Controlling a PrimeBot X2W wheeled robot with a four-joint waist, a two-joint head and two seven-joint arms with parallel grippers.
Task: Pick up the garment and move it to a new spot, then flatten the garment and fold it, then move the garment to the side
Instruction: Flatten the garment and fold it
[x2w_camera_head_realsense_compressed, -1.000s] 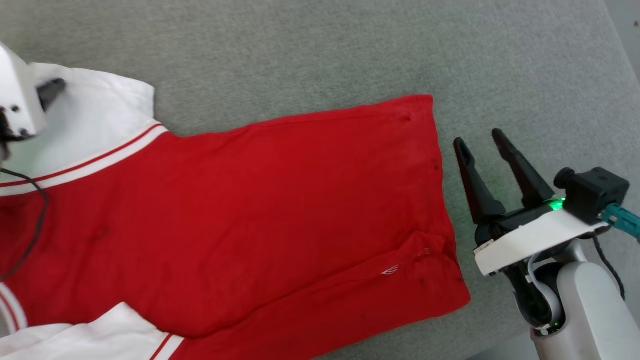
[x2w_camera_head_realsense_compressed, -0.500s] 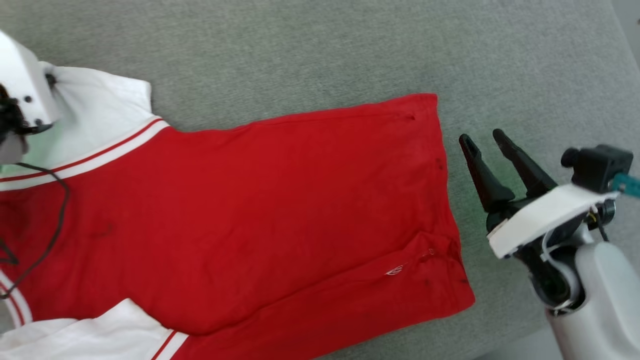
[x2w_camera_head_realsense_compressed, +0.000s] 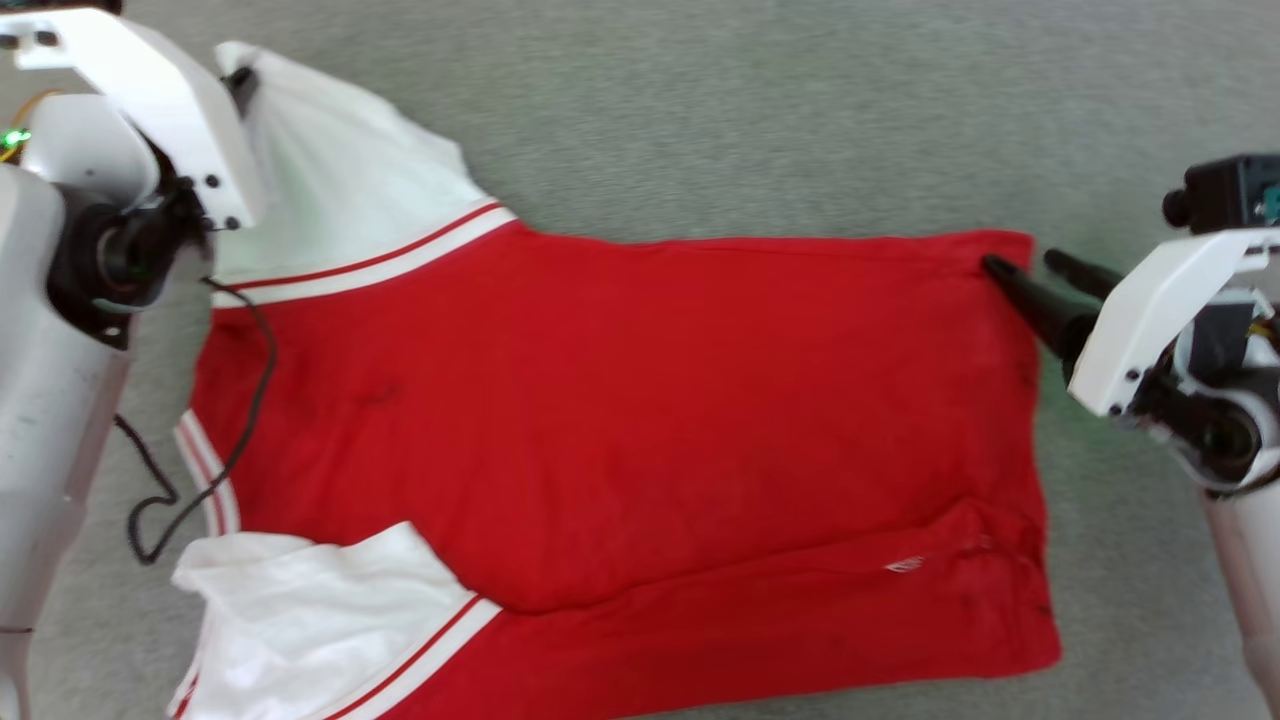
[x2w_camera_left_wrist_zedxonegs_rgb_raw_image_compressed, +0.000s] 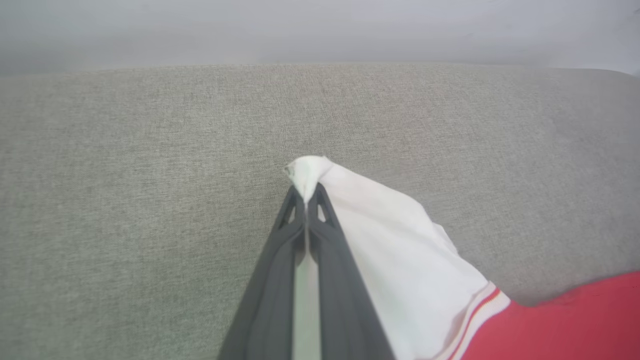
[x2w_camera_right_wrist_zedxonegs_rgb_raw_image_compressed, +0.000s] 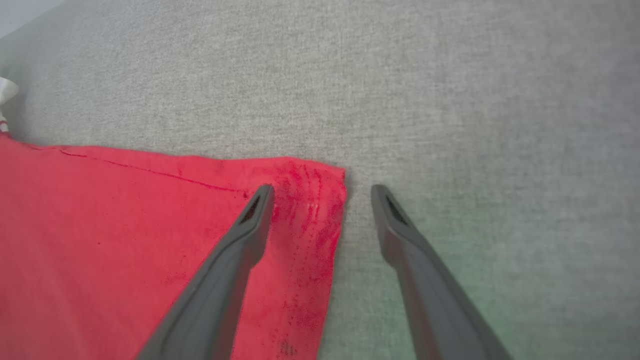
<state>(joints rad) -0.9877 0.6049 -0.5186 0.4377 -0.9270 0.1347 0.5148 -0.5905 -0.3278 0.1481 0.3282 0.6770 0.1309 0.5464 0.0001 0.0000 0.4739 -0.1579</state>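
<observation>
Left gripper (x2w_camera_left_wrist_zedxonegs_rgb_raw_image_compressed: 305, 194) is up at the far left corner, fingers pinched tight on the tip of the garment's (x2w_camera_head_realsense_compressed: 620, 400) white sleeve (x2w_camera_left_wrist_zedxonegs_rgb_raw_image_compressed: 400, 240), which tents up. Right gripper (x2w_camera_right_wrist_zedxonegs_rgb_raw_image_compressed: 322, 192) sits low, fingers wide, straddling the red hem corner (x2w_camera_right_wrist_zedxonegs_rgb_raw_image_compressed: 327, 182). The shirt's spread on the grey fabric surface (x2w_camera_head_realsense_compressed: 800, 120).

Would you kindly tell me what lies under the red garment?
The garment lies spread on a grey fabric surface, which shows around its edges. Whatever is directly beneath it, and its own lower face, is covered.
</observation>
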